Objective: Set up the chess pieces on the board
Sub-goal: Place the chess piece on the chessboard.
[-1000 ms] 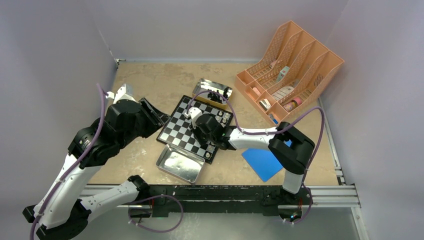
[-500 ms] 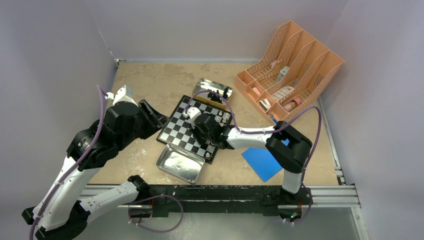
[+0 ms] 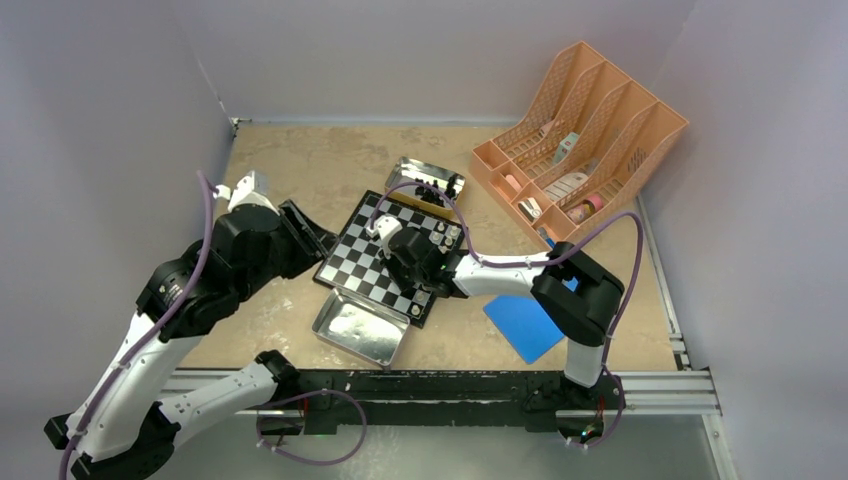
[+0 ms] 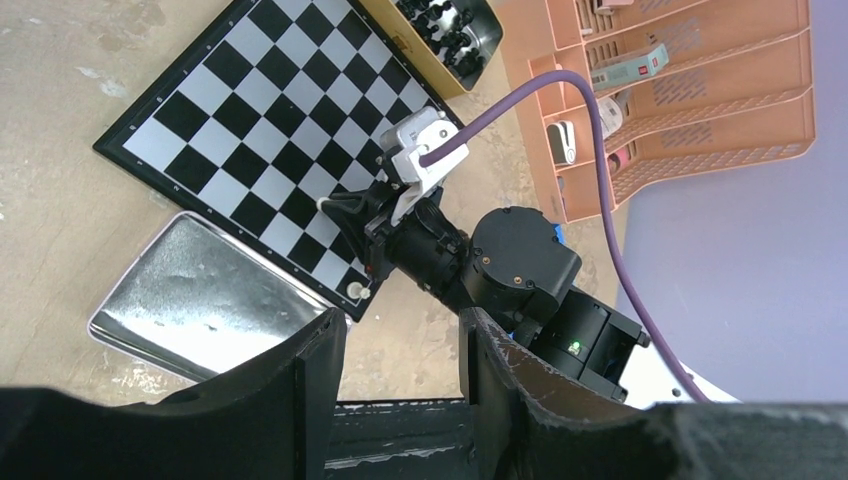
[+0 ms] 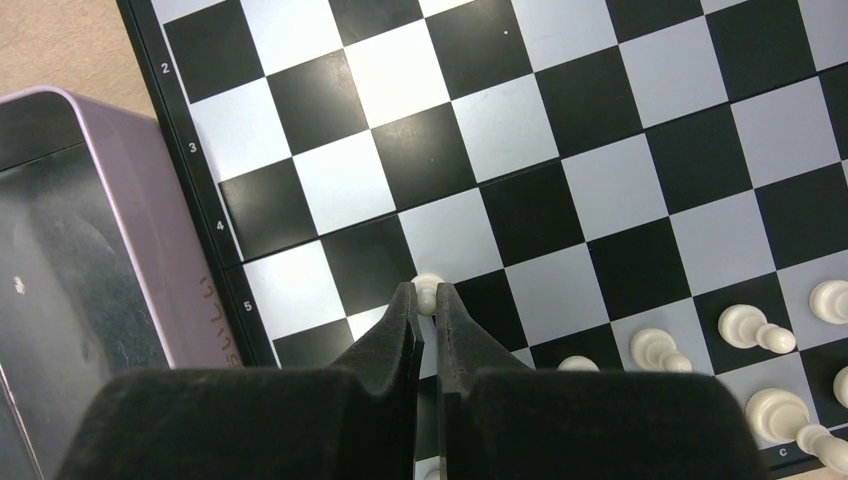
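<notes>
Progress looks partial: most squares of the board [image 3: 360, 255] are bare. Several white pieces [image 5: 750, 326] sit in a cluster toward its right side, in rows, one to a square. Whether each stands upright is hard to tell from the right wrist view. The right gripper [image 5: 426, 300] is low over the board with its fingers clenched on one small white piece [image 5: 428, 287]. The piece is pinched at the tips, above the line between a white and a black square, a few squares left of that cluster. The black pieces [image 4: 447, 22] lie heaped in the far tin [image 3: 402, 166], just beyond the board's far edge, and none of them appears on the board. The near tin [image 3: 350, 330], just beside the board's near edge, shows no pieces inside. The left gripper [image 4: 400, 365] hangs off to the left of the board, fingers parted with nothing between them. By my reckoning the white side is well under way on its home rows, and the whole black set is left to do.
</notes>
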`<state>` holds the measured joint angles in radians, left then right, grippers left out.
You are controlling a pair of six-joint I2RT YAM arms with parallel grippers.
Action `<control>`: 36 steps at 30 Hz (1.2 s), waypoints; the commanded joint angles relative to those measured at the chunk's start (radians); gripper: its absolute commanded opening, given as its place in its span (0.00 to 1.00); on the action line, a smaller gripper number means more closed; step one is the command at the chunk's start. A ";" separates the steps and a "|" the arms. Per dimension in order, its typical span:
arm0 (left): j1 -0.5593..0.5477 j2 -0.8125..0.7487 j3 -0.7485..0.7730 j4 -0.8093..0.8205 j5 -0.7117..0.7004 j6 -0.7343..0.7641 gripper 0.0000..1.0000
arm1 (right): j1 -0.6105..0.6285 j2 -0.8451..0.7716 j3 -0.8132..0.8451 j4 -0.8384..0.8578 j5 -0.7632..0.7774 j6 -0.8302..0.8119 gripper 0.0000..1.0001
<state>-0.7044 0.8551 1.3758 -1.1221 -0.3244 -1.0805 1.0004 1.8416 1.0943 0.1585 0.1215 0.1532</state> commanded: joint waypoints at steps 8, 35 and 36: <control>0.001 -0.001 -0.037 0.075 0.011 0.023 0.45 | 0.023 -0.099 -0.029 -0.026 0.009 0.023 0.00; 0.002 0.015 -0.049 0.111 0.026 0.045 0.46 | 0.062 -0.156 -0.131 -0.071 0.099 0.130 0.03; 0.002 0.014 -0.050 0.111 0.025 0.044 0.45 | 0.062 -0.156 -0.134 -0.071 0.098 0.131 0.03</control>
<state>-0.7044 0.8761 1.3281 -1.0546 -0.3058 -1.0534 1.0603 1.7061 0.9699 0.0933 0.1917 0.2581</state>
